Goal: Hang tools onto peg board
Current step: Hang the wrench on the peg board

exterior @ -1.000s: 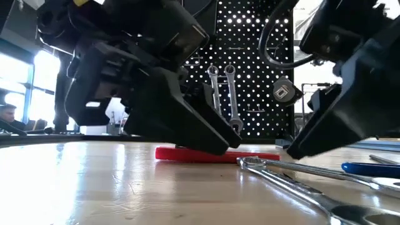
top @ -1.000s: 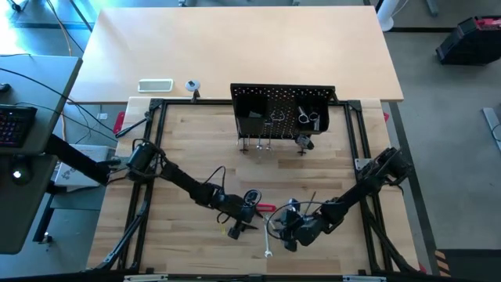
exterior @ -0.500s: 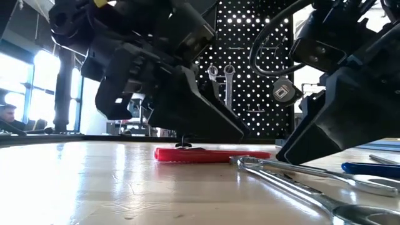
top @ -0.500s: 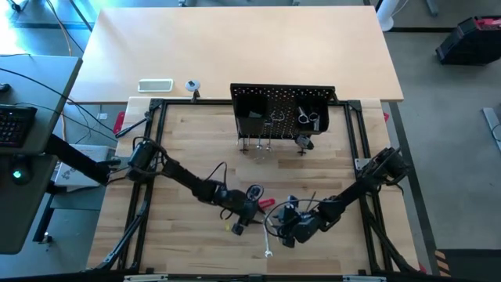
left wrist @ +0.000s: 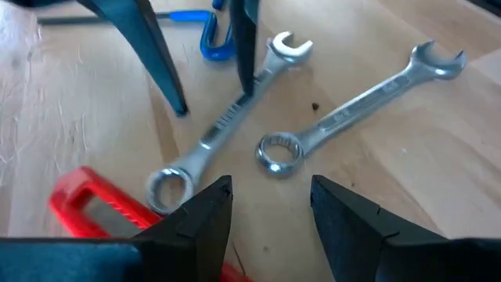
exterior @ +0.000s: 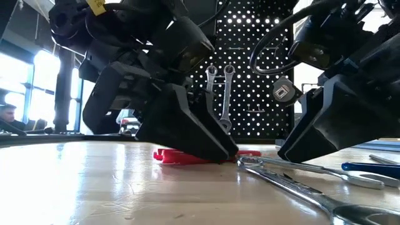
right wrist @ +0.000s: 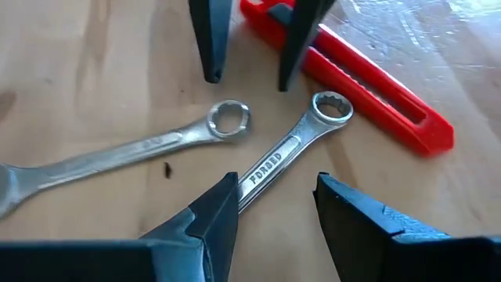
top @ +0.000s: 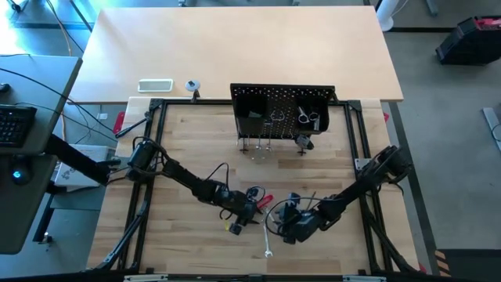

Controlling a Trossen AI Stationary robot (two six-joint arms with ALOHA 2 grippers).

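Left gripper (left wrist: 270, 211), part-open and empty, hovers by the red-handled tool (left wrist: 86, 207), whose axis runs two-to-eight.

Both dark arms reached low toward the counter's middle. The left tool (top: 249, 210) stood fingers apart, pointing down; the right tool (top: 283, 222), facing it, was likewise spread.

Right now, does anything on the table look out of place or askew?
Nothing is damaged or spilled. Two silver wrenches and the red-handled tool lie loose at odd angles on the table, between the left hand and right hand, while two wrenches hang on the peg board.
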